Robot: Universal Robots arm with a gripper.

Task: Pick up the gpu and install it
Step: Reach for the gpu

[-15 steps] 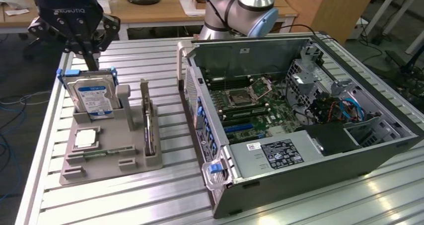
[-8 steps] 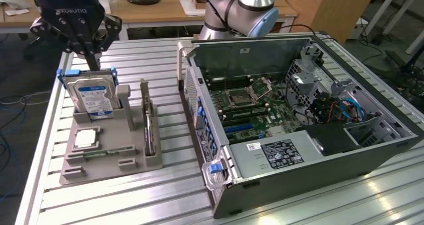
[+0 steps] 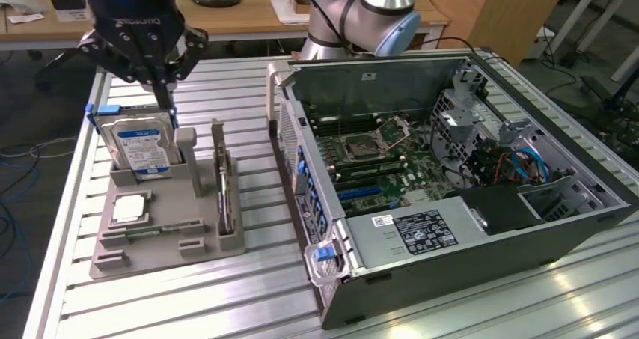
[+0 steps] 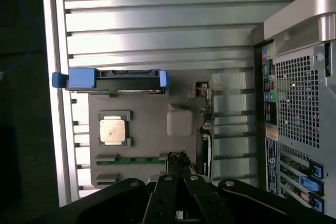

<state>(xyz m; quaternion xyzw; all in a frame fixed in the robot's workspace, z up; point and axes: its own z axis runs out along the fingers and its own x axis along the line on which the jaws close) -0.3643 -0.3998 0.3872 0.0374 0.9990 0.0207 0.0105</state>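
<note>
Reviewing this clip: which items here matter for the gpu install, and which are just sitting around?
Job in hand:
- gpu, upright in the grey holder
- open computer case
- end effector, shut, empty

Lying about:
- hard drive
- processor
- memory stick

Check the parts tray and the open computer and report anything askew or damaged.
Nothing stands out. The blue-labelled silver hard drive and the thin dark gpu card stand upright in slots of the grey plastic parts tray, the square silver processor lies flat, and the open dark computer case looks intact.
</note>
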